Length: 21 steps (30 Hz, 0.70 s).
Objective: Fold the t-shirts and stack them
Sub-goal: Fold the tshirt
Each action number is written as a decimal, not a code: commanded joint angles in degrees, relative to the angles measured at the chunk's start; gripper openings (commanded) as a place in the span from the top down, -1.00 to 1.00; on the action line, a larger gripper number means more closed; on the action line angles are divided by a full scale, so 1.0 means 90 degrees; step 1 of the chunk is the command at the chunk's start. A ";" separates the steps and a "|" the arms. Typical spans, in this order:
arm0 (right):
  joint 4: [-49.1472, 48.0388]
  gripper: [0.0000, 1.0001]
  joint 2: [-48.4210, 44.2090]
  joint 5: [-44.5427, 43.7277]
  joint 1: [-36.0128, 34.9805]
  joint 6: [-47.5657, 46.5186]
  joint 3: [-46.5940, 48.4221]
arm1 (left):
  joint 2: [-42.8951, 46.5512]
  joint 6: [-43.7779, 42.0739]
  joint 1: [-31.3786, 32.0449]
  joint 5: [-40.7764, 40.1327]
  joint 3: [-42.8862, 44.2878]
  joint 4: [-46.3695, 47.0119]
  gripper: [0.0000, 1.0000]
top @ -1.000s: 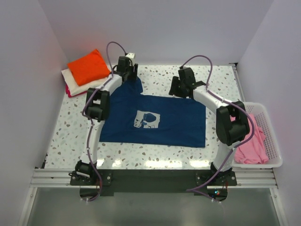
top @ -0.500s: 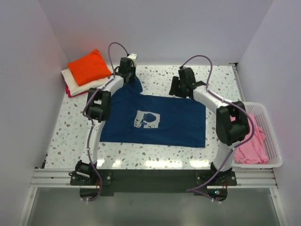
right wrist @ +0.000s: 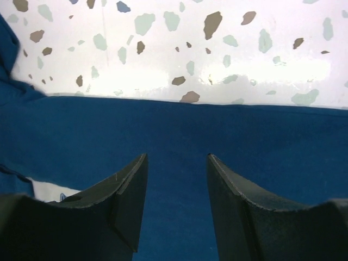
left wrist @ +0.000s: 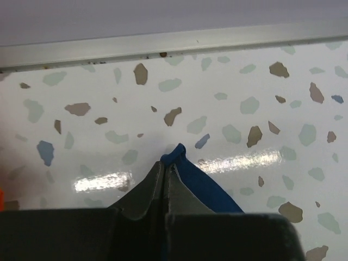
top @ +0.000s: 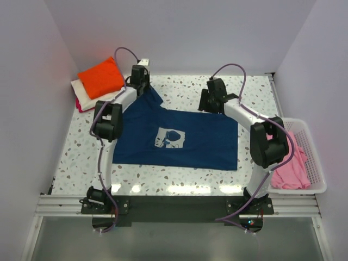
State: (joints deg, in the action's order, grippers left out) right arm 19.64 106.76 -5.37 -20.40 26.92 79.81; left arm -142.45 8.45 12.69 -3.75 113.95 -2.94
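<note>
A navy blue t-shirt with a pale chest print lies spread flat mid-table. My left gripper is shut on its far left sleeve, a blue fold of the sleeve poking past the closed fingertips. My right gripper hovers open over the shirt's far edge, nothing between its fingers, with only the navy t-shirt below. Folded orange, cream and magenta t-shirts are stacked at the far left corner. A pink t-shirt lies in the basket.
A white slotted basket stands at the table's right edge. The speckled table is enclosed by walls at the back and both sides, with a metal strip along the back edge. The arm bases sit on the near rail.
My left gripper has closed on the navy sleeve and drawn it a little left and away, stretching the sleeve. The right arm has hardly moved.
</note>
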 commanded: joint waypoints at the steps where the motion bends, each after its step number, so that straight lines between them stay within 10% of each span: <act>1: 0.0093 -0.01 -0.0085 -0.0418 0.0050 -0.0168 0.0253 | 0.0895 0.0282 -0.0315 -0.0053 -0.0229 0.0912 1.00; 21: 0.0464 -0.03 0.0989 -0.0703 0.1290 -0.0159 0.0820 | 0.0994 0.0399 -0.0560 0.0836 -0.0435 0.1108 1.00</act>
State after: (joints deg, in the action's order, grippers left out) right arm 23.03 115.15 -9.98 -10.52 25.47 85.01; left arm -134.34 11.18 8.32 1.54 109.78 3.77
